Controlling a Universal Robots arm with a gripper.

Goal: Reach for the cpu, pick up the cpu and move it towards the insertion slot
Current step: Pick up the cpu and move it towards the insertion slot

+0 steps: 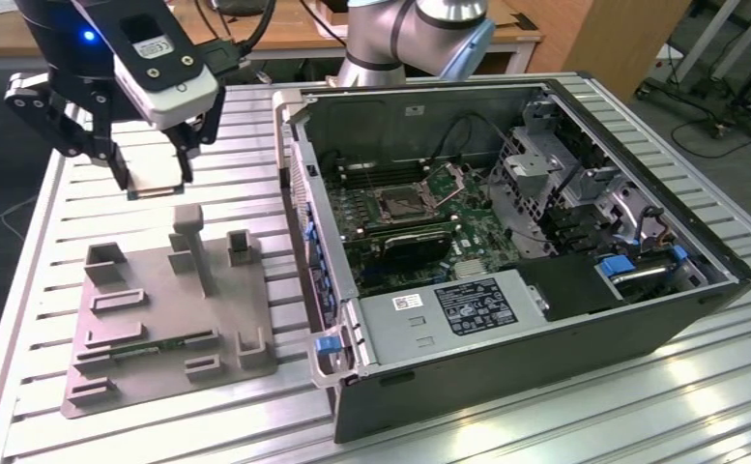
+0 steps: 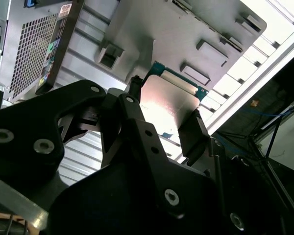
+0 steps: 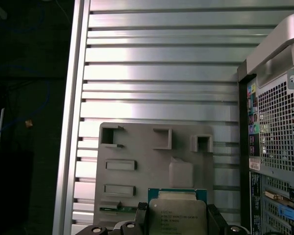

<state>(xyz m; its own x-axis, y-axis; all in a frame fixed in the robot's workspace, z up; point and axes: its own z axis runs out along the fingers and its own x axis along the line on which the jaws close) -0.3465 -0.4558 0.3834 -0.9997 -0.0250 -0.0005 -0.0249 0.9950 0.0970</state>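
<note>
Exterior view: black two-finger gripper (image 1: 154,182) clamped on small flat square cpu (image 1: 158,189), silvery metal top, thin tan rim; gripped by opposite edges, broad face level, held clear above grey plastic fixture plate (image 1: 156,290) just below. Insertion slot (image 1: 401,203), square silver-framed socket with dark centre, well apart from gripper toward exterior view's right, lower, inside open grey computer case (image 1: 478,362); case wall between. Ribbed aluminium table (image 1: 633,406) underneath; free room around gripper, judged tighter within case.

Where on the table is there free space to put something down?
In the exterior view, the table has bare slats in front of the computer case and the fixture plate, and beyond the plate, under the gripper holding the cpu. The gap between plate and case is narrow.
</note>
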